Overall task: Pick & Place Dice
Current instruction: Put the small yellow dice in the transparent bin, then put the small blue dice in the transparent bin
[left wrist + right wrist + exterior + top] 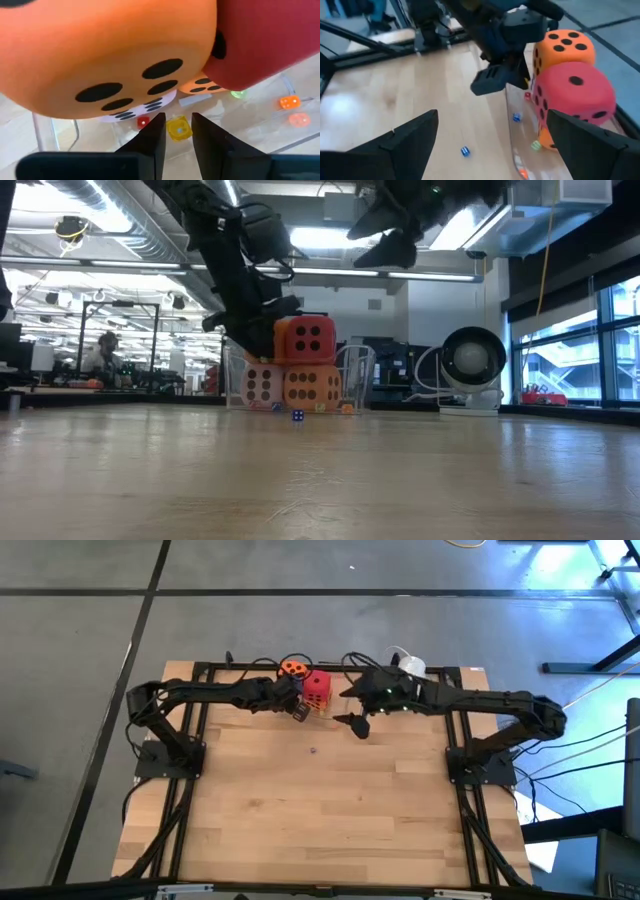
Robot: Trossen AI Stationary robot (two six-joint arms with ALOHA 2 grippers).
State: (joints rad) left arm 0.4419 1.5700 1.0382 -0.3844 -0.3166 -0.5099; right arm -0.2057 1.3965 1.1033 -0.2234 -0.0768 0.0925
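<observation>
Low view: clear bin [352, 380] wall, tiny beads [297, 416] beside stacked dice [297, 370].

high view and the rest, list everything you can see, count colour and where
big dice: four stacked in the tray; red and orange on top, pale pink and orange below
tray: one, clear, far edge of the table
tiny dice: several, yellow, red, green, orange, in the tray
tiny blue die: one, on the table before the tray
table: one, pale wood
round device: one, white, at the far edge of the table
left gripper: dark, at the stack
right gripper: dark, open, beside the stack, above the table
</observation>
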